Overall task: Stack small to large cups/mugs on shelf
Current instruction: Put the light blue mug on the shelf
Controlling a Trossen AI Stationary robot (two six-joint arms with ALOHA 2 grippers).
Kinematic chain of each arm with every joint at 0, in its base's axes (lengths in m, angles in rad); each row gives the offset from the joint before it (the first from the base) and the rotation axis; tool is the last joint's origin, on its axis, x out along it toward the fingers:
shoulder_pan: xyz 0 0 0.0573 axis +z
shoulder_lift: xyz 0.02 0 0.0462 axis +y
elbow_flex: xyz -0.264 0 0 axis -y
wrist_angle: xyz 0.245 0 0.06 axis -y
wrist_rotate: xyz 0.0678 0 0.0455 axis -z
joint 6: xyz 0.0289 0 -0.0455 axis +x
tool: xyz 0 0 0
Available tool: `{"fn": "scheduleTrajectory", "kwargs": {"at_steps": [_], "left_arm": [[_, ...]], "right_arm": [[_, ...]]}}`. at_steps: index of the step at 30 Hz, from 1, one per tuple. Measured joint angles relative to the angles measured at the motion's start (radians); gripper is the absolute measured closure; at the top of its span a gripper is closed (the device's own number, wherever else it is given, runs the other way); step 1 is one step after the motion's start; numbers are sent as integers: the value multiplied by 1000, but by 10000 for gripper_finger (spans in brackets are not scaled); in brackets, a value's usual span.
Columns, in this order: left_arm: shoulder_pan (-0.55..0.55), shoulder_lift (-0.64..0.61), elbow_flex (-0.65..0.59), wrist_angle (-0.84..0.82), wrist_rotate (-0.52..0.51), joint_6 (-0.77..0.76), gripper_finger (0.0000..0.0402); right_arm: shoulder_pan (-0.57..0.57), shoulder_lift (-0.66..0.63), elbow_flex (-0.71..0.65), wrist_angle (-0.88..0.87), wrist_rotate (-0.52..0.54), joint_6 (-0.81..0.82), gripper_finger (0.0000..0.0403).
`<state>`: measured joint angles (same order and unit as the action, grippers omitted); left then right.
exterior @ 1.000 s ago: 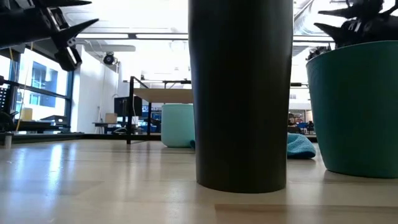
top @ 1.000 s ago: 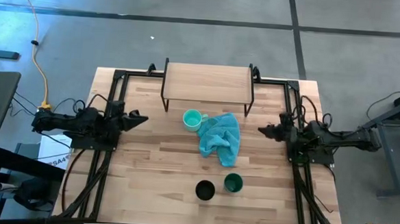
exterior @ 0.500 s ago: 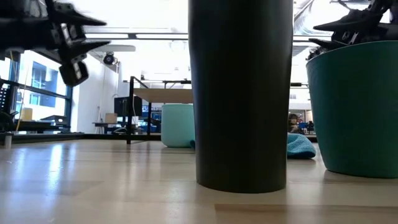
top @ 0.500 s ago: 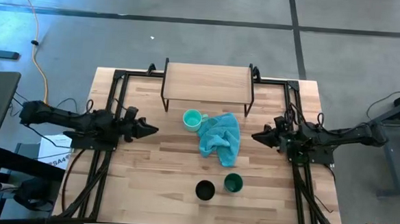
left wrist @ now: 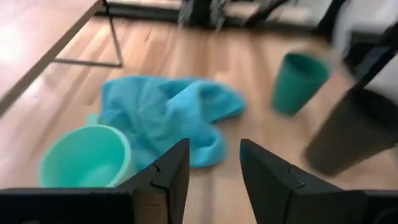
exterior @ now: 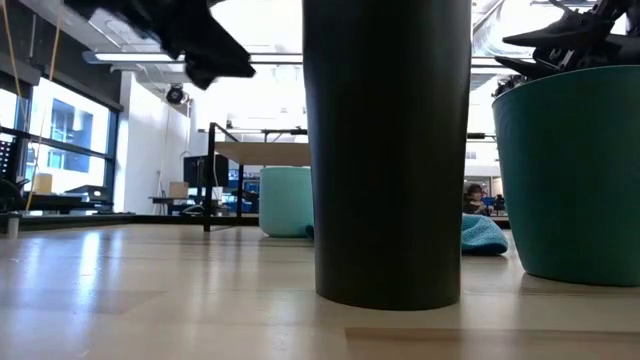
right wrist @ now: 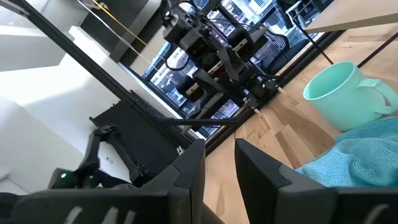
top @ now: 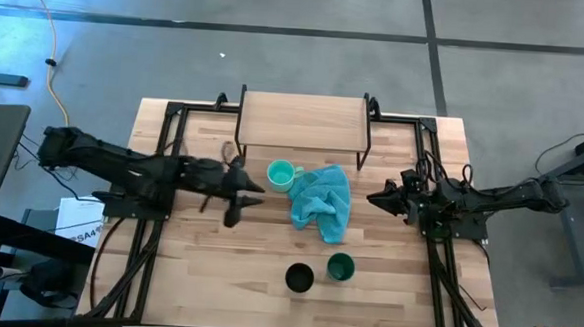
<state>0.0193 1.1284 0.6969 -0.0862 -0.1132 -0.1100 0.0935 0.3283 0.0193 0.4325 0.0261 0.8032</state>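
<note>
Where pale planks (top: 386, 279) meet grey floor (top: 307, 64), left hand (top: 254, 187) empty, part-open, right hand (top: 375, 199) likewise

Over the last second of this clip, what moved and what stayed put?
The left hand swept from the table's left edge toward the centre and now sits, open and empty, beside the turquoise mug. The right hand edged slightly inward from the right side. The mug, teal cloth, green cup and black cup stayed put.
</note>
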Motion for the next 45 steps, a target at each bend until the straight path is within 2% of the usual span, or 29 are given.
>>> {"fn": "scheduleTrajectory", "kwargs": {"at_steps": [4, 7, 13, 20, 27, 31, 37, 45], "left_arm": [[0, 142, 135, -141, -74, 75, 273], [3, 235, 223, -227, -114, 61, 273], [69, 379, 384, -364, -183, -146, 273], [156, 459, 506, -491, -142, -363, 273], [220, 465, 522, -600, -138, -557, 273], [253, 465, 522, -631, -73, -645, 273], [263, 465, 522, -639, -58, -696, 279], [263, 480, 521, -724, -59, -733, 325]], "right_arm": [[0, 0, 0, -1, 0, 5, 324], [0, 0, 0, -1, 0, 7, 324], [0, 0, 0, -2, 0, 3, 324], [0, 0, 0, -7, 0, 0, 324], [0, -1, 0, -17, 0, 0, 324], [0, 0, 0, -27, 0, -1, 324], [0, 0, 0, -26, 0, -1, 324], [0, 0, 0, -25, 0, -1, 324]]}}
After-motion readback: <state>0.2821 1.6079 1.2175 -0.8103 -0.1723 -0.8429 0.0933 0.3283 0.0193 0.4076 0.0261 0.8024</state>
